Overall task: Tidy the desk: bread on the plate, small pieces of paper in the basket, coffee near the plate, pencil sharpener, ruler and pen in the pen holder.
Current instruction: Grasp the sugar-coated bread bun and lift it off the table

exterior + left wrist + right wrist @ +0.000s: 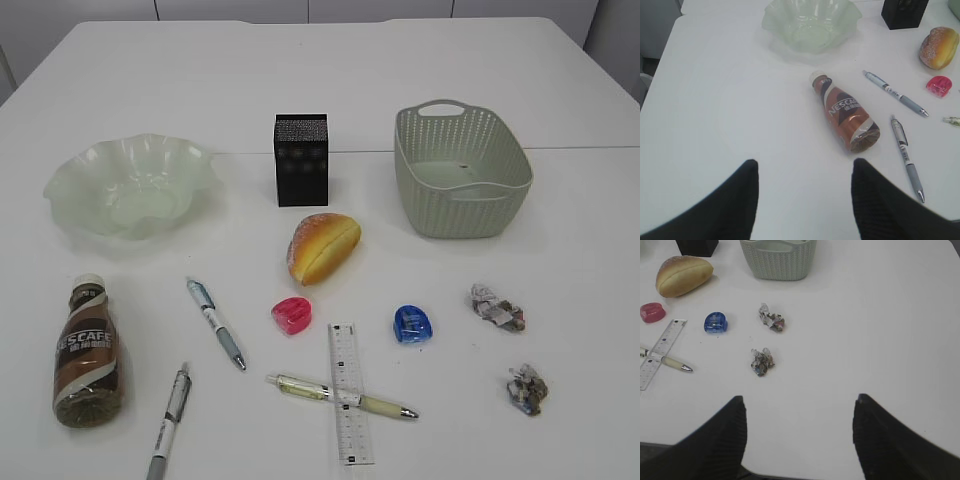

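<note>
While the bread (323, 247) lies on the bare desk (560, 300) in front of the pen holder (301, 159), the plate (130, 185) sits well to its left with nothing in it and the basket (462, 170) stands to its right, also holding nothing. Two crumpled paper pieces (497, 306) (527, 389) lie apart on the desk in front of the basket. Near the front left, the coffee (87, 351) lies on its side, cap toward the plate. A pink sharpener (292, 315) and a blue sharpener (412, 324) rest below the bread, with the ruler (349, 391) between them and a cream pen (342, 395) lying across it. Two grey pens (216, 323) (170, 423) lie beside the bottle. Both wrist views show the left gripper (805, 200) and right gripper (800, 440) spread wide above the tabletop, grasping nothing.
</note>
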{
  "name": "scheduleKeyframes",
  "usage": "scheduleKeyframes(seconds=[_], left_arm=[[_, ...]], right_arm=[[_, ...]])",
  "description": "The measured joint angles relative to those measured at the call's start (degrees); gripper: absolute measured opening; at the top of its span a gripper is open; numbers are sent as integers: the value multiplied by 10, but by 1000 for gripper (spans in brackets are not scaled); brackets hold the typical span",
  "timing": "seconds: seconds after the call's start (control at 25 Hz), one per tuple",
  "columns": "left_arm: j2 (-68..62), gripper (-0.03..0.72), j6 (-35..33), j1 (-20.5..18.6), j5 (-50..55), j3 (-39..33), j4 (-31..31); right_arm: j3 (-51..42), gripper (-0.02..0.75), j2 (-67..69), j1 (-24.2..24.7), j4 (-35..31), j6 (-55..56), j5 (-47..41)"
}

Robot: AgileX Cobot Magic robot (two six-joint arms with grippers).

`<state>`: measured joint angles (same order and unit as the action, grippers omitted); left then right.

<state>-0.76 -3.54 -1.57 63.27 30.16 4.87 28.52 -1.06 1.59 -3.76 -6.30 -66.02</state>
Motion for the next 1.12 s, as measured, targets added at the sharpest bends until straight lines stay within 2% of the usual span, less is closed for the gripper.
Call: scheduleKeyframes(seconds=[0.4, 0.6, 0.8, 1.12], left_arm=[[0, 434, 0, 0, 0, 0, 0], [-10, 434, 0, 0, 0, 0, 32], [-89, 434, 0, 0, -9, 25, 54], [-235, 434, -29, 0, -48, 100, 28]], right_arm=[[0, 489, 0, 0, 0, 0, 0], [0, 489, 0, 0, 0, 0, 0], [0, 489, 0, 0, 0, 0, 0], [0, 489, 0, 0, 0, 0, 0]])
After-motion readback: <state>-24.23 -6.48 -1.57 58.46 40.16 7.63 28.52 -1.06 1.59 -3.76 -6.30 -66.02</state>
